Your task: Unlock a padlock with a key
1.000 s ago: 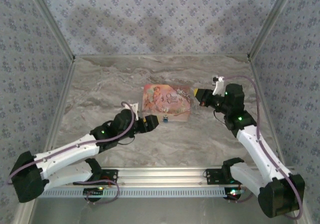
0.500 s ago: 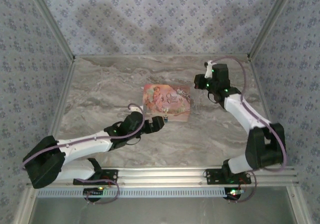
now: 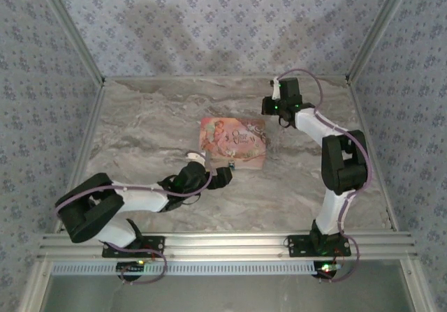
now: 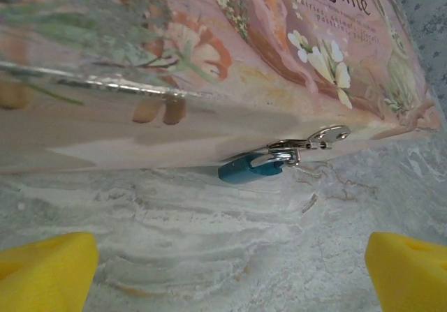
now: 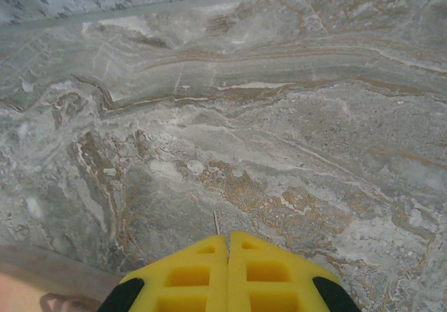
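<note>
A: Entry, approach check; where is the padlock (image 3: 231,165)?

B: On the bench (image 3: 140,123), tucked against the near edge of the pink book (image 3: 232,142); in the left wrist view its blue body (image 4: 244,169) sits under that edge, with bright metal (image 4: 318,138) running off to the right; key or clasp, I cannot tell.

A: Which hand is nearer?

B: The left hand (image 3: 222,177), clearly; from above it sits just beside the padlock, low over the bench; the right hand (image 3: 268,107) is well apart, beyond the book's far right corner, facing bare marble.

A: State of each?

B: Left: spread wide, nothing between; only its two yellow fingertips (image 4: 43,269) show at the bottom corners of its own view. Right: fingers pressed flat together (image 5: 228,246); whether anything thin is pinched there, I cannot tell.

A: Bearing and long axis?

B: The padlock lies straight ahead of the left hand, a touch right of the midline; its long axis runs across the view, along the book's edge, right end tilted slightly up; so it lies roughly in line with the span between the fingers, not across it.

A: Judgement?

B: Closing on the narrow sides probably needs a wrist turn; the overhanging book edge leaves little room above.
</note>
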Controlling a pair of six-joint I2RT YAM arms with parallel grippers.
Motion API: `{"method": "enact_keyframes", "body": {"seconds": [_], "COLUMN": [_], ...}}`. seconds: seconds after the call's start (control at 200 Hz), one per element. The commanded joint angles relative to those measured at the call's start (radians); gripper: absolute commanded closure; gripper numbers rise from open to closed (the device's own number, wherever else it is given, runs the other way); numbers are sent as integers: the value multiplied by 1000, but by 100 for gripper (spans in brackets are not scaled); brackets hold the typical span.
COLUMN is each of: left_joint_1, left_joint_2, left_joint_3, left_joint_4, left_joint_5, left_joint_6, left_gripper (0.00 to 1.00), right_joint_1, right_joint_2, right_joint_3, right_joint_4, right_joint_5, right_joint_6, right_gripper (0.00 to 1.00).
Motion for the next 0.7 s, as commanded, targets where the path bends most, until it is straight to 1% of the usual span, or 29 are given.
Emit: {"method": "enact_keyframes", "body": {"seconds": [0.0,0.215,0.47,0.694], "left_joint_1": [-13,-13,-16,-16], "left_joint_2": [58,187,322,370], "left_joint_3": [39,59,130,159], "left_joint_4": [123,278,349,411], "left_joint_5": [1,43,113,160], "left_joint_6": [83,133,156,185], "left_gripper": [2,2,3,5], "right_joint_1": [4,9,18,35], "right_joint_2": [32,66,85,98], "right_joint_3": [40,51,33,20], "right_joint_4": [-33,-37,-18,-6], "right_joint_5": [11,-1,-13,-21], "right_joint_6": [-36,-61,-66,-72], "right_gripper": [100,100,100,100]}}
